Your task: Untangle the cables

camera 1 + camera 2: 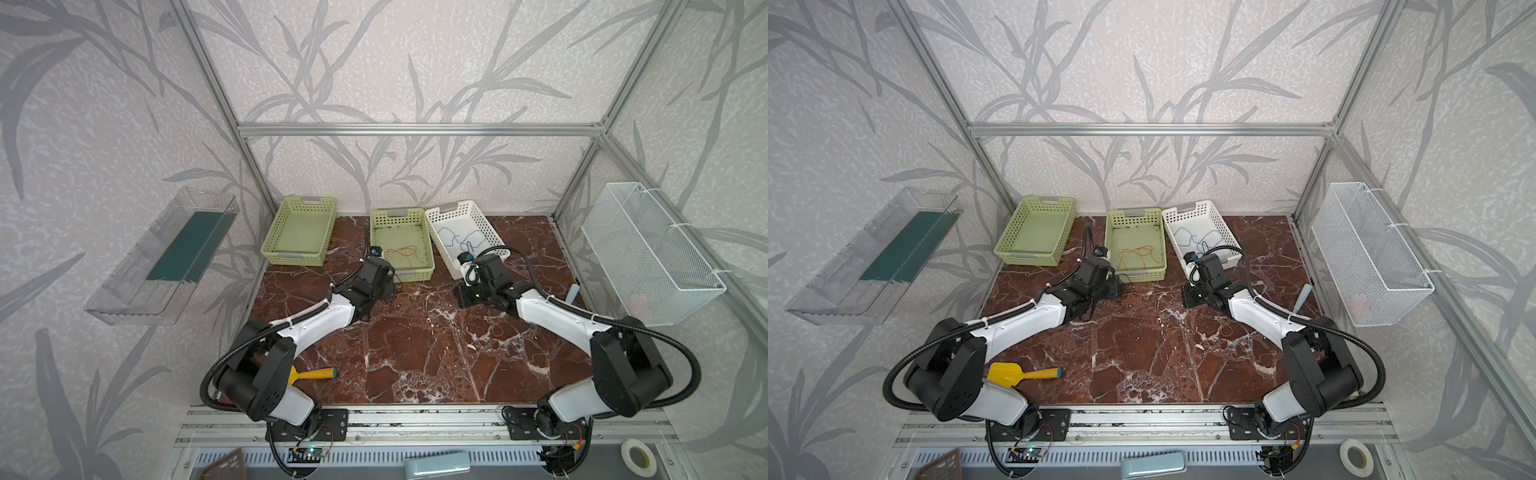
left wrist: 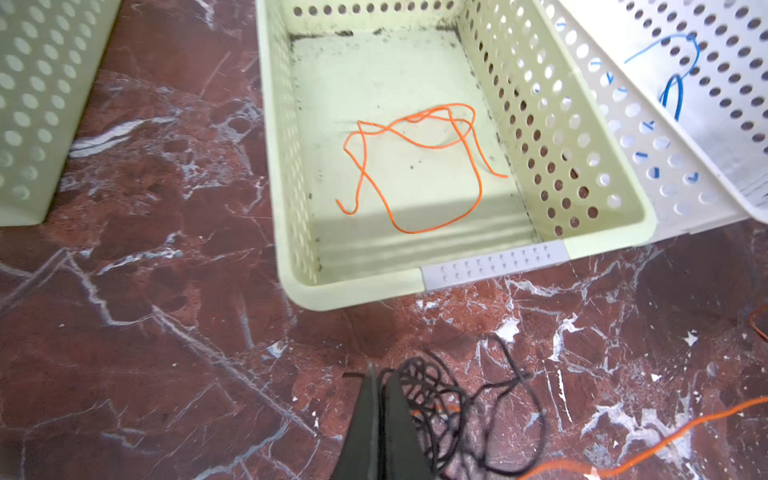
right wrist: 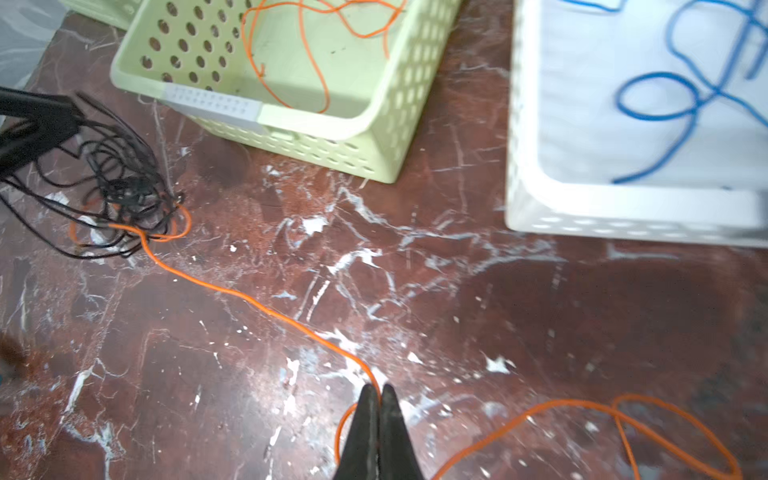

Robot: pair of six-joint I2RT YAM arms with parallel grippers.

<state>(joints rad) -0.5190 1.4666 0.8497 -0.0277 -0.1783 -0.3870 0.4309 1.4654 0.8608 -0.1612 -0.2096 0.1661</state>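
A dark cable tangle (image 2: 440, 399) hangs over the marble table in front of the middle green basket (image 2: 602, 232). My left gripper (image 2: 380, 374) is shut on a strand at its edge. An orange cable (image 3: 249, 297) runs out of the tangle (image 3: 120, 187) across the table to my right gripper (image 3: 378, 390), which is shut on it. Behind that gripper the cable goes on in loose loops (image 3: 665, 419). Another orange cable (image 1: 405, 253) lies inside the middle green basket (image 1: 415, 276). Blue cable (image 1: 461, 239) lies in the white basket (image 1: 446, 208).
An empty green basket (image 1: 291, 261) stands at the back left. A yellow scoop (image 1: 309, 374) lies near the left arm's base, and a light-handled tool (image 1: 573, 293) by the right wall. A wire mesh basket (image 1: 652, 257) and a clear tray (image 1: 162, 257) hang on the side walls.
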